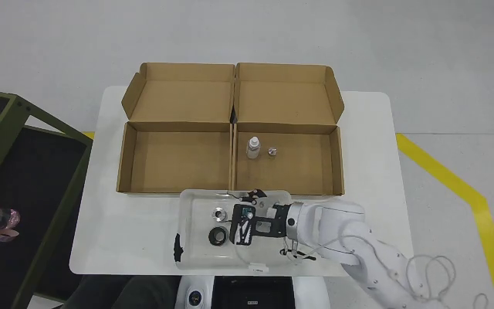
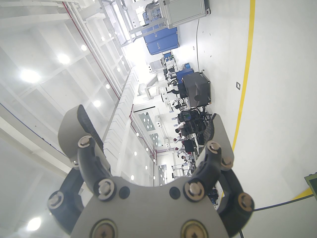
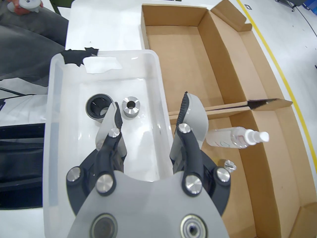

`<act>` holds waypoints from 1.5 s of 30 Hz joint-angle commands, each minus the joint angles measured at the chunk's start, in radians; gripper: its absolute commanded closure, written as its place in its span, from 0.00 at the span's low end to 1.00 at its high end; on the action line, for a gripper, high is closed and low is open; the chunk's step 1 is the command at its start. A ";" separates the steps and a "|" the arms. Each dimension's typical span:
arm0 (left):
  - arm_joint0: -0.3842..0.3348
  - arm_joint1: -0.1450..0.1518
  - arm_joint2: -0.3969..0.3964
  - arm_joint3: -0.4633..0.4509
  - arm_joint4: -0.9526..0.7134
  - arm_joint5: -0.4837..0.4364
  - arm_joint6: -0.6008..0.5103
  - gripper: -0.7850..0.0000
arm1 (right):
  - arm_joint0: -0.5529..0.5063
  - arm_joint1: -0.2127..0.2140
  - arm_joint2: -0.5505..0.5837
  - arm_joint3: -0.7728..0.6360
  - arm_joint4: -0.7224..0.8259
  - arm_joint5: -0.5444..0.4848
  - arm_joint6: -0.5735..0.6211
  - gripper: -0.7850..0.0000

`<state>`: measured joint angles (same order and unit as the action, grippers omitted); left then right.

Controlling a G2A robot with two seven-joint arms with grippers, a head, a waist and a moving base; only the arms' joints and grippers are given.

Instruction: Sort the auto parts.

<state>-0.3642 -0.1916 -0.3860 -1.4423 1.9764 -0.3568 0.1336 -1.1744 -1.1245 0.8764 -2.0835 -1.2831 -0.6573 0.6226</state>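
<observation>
A white surface (image 1: 363, 139) carried two open cardboard boxes side by side, touching along their shared wall. The left box (image 1: 176, 158) had a bare floor. The right box (image 1: 309, 166) held two things. Nearer the robot, just beside the boxes, sat a clear plastic bin (image 1: 197, 208) with a torn black patch on one corner of its rim.

The right gripper (image 3: 151, 102) hung over the bin, its jaws spread apart and holding nothing. One finger (image 3: 115, 115) stood just beside the two parts on the bin floor. The left gripper (image 2: 148, 113) pointed out into the room, its jaws also wide apart and holding nothing.

A small white spray bottle (image 3: 232, 137) stood in the right box. In the bin, a black ring (image 3: 97, 105) and a round metal bushing (image 3: 131, 107) lay close together. A small metal part (image 3: 229, 165) sat near the bottle in the right box.
</observation>
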 commanded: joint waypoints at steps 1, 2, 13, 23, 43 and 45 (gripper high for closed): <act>0.000 0.000 0.000 0.000 0.000 0.000 0.000 0.00 | 0.013 -0.007 -0.036 0.014 -0.012 0.006 -0.004 0.46; 0.000 0.000 0.000 0.000 0.000 0.000 0.000 0.00 | 0.020 -0.011 -0.052 0.021 -0.019 0.011 -0.004 0.46; 0.000 0.000 0.000 0.000 0.000 0.000 0.000 0.00 | 0.092 -0.047 -0.161 0.103 -0.064 0.059 -0.008 0.51; 0.000 0.000 0.000 0.000 0.000 0.000 0.000 0.00 | 0.130 -0.069 -0.207 0.176 -0.082 0.069 0.013 0.52; 0.000 0.000 0.000 0.000 0.000 0.000 0.000 0.00 | 0.169 -0.098 -0.227 0.305 -0.092 0.072 -0.012 0.53; 0.000 0.000 0.000 0.000 0.000 0.000 0.000 0.00 | 0.168 -0.100 -0.229 0.311 -0.089 0.071 -0.014 0.53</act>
<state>-0.3642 -0.1917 -0.3860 -1.4423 1.9764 -0.3568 0.1336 -1.0060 -1.2238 0.6485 -1.7744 -1.3738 -0.5852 0.6089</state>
